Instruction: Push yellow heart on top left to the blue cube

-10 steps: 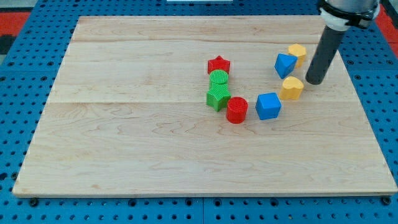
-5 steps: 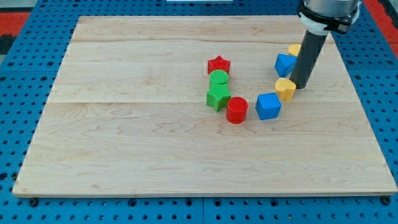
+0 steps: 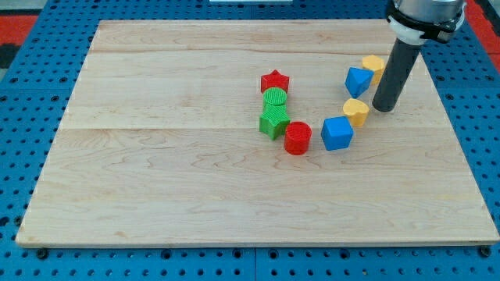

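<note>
The blue cube (image 3: 337, 133) sits right of the board's middle. A yellow heart (image 3: 356, 112) lies just up and right of it, nearly touching its corner. A second yellow block (image 3: 373, 66) sits higher, next to a blue angular block (image 3: 358, 81). My tip (image 3: 383, 108) stands just right of the lower yellow heart, a small gap apart, and below the upper yellow block.
A red star (image 3: 274, 80), a green cylinder (image 3: 274, 98), a green star (image 3: 273, 122) and a red cylinder (image 3: 297, 138) form a short column left of the blue cube. The wooden board (image 3: 156, 172) lies on a blue pegboard; its right edge is near the rod.
The lower yellow heart was pushed left and slightly down toward the blue cube. My tip swept left against it, then drew back a little to the right.
</note>
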`<state>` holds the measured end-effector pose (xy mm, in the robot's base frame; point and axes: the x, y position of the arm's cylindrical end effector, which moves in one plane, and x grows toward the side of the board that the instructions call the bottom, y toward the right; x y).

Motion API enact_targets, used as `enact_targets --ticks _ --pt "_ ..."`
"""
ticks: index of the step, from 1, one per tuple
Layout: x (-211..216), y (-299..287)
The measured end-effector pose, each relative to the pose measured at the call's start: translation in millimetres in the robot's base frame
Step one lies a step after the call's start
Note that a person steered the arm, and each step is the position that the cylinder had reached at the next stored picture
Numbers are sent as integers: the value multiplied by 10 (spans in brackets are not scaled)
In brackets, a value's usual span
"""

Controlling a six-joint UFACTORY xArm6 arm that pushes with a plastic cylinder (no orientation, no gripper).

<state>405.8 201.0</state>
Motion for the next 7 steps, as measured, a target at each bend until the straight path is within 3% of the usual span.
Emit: enact_targets --ticks 3,6,7 --pt "110 168" --pt "164 -615" --pt "164 -572"
